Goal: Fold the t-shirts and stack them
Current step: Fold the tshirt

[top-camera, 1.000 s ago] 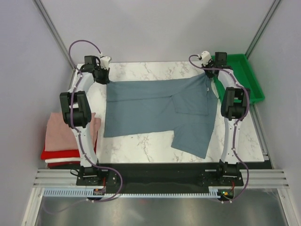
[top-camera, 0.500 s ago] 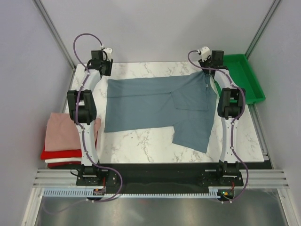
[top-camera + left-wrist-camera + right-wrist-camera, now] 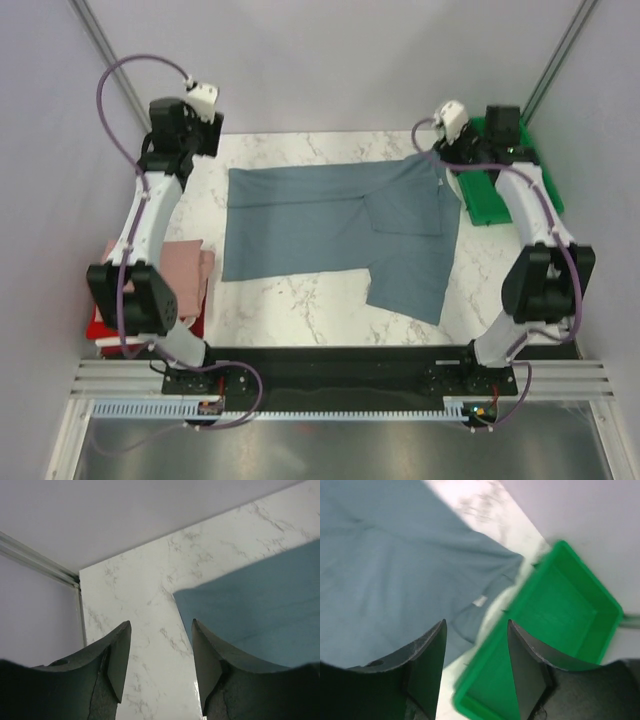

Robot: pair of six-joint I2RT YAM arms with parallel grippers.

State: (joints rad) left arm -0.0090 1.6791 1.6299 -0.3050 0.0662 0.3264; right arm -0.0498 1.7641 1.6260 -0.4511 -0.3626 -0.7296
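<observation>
- Left gripper (image 3: 160, 630) and right gripper (image 3: 476, 627): both spread, empty, risen off the marble table's (image 3: 300, 300) far corners.
- Blue-grey t-shirt (image 3: 330, 225) released, flat mid-table; far side apparently folded inward. More folds pending.

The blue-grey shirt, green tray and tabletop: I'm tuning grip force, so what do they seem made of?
The shirt looks like soft matte cloth: it lies limp with folds and creases. The tray is probably rigid plastic: smooth, slightly shiny, moulded rim. The tabletop is white with grey veins and glossy; real marble or laminate, I cannot tell.
</observation>
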